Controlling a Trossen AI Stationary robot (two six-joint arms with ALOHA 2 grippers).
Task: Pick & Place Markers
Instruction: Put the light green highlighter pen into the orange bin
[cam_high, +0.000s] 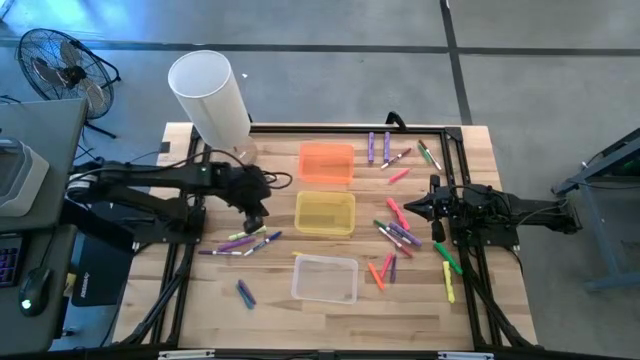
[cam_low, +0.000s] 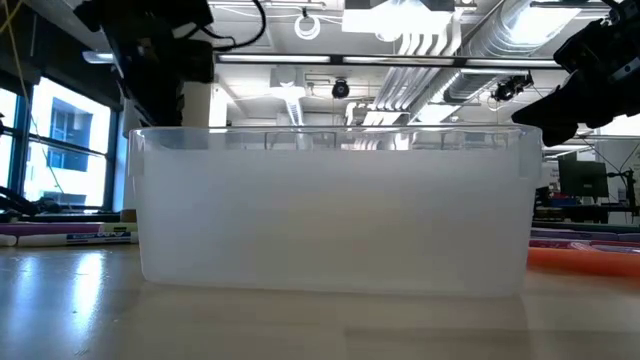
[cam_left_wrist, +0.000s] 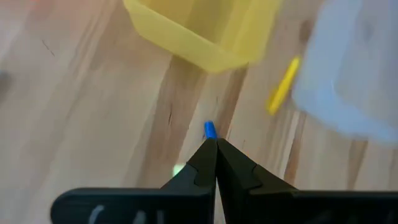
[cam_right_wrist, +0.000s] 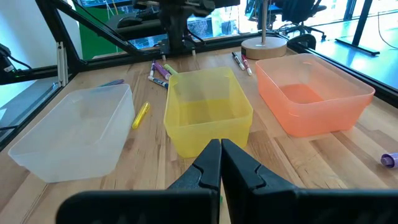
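Markers (cam_high: 245, 242) lie scattered at your left gripper (cam_high: 254, 222), nine o'clock of the yellow bin (cam_high: 325, 212), fingers pressed together above a blue-tipped one (cam_left_wrist: 209, 129), holding nothing; right gripper (cam_high: 412, 209) waits closed at three o'clock.

Three rectangular plastic bins in a row down the wooden table's (cam_high: 150, 300) centre: orange bin (cam_high: 326, 163) farthest, yellow bin (cam_high: 325, 212) in the middle, clear bin (cam_high: 325, 278) nearest. Scattered capped markers (cam_high: 400, 236) lie right of the bins, a smaller group (cam_high: 243, 242) left, beside the left gripper (cam_high: 254, 222)
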